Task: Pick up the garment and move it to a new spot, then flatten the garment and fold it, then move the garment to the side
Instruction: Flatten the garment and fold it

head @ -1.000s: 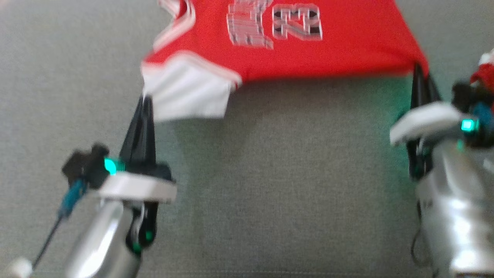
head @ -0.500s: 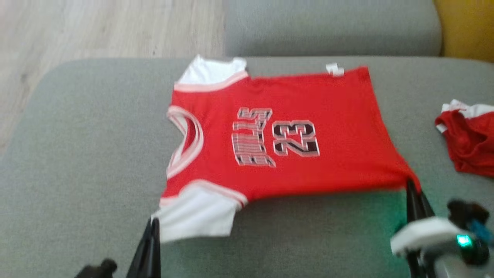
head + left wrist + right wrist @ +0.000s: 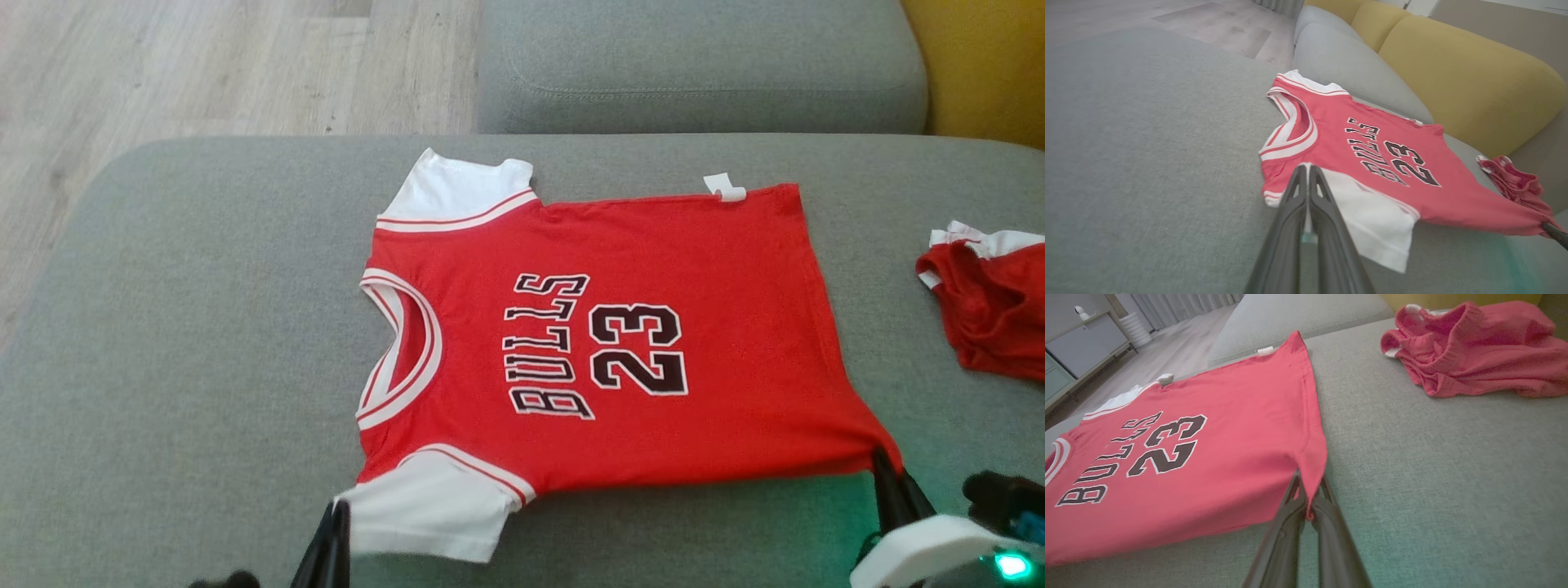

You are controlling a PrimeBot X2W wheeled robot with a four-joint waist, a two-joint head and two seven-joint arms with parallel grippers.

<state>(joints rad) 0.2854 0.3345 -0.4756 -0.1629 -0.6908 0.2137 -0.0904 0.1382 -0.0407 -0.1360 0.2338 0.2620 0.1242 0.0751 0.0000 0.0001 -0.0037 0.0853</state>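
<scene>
1. Since a second earlier the head camera had tipped up and the whole picture shifted. The shirt (image 3: 735,327) now sat mid-picture instead of at the top edge, and both grippers showed only at the bottom edge. Both grips on the shirt were unchanged.
2. Far left, up top: wood floor (image 3: 204,65), beyond the grey cushion (image 3: 180,327) that the shirt lay on.
3. At lower left, the left gripper (image 3: 336,508) had its fingers pressed together, clamped on the outer corner of the near white sleeve (image 3: 433,514). In the left wrist view, that gripper (image 3: 1305,168) had its tips closed at the sleeve's edge (image 3: 1372,212).
4. The shirt lay front up, spread mostly flat, with the collar (image 3: 404,351) pointing left and the hem to the right. The black "BULLS 23" print ran sideways. The far white sleeve (image 3: 457,184) lay flat at the top.
5. The shirt's near edge was stretched between the two grippers, with a shadow under it.
6. A small white tag (image 3: 727,188) stuck out at the far hem corner.
7. At lower right, the right gripper (image 3: 882,457) was clenched on the near hem corner. In the right wrist view (image 3: 1309,486), red cloth was pinched between its fingers and that corner of the shirt (image 3: 1229,396) was raised off the cushion.
8. Right of the shirt and well apart, a crumpled red garment (image 3: 992,318) with white trim lay on the same cushion.
9. Behind were a grey back cushion (image 3: 694,73) and, at top right, a yellow cushion (image 3: 988,65).
</scene>
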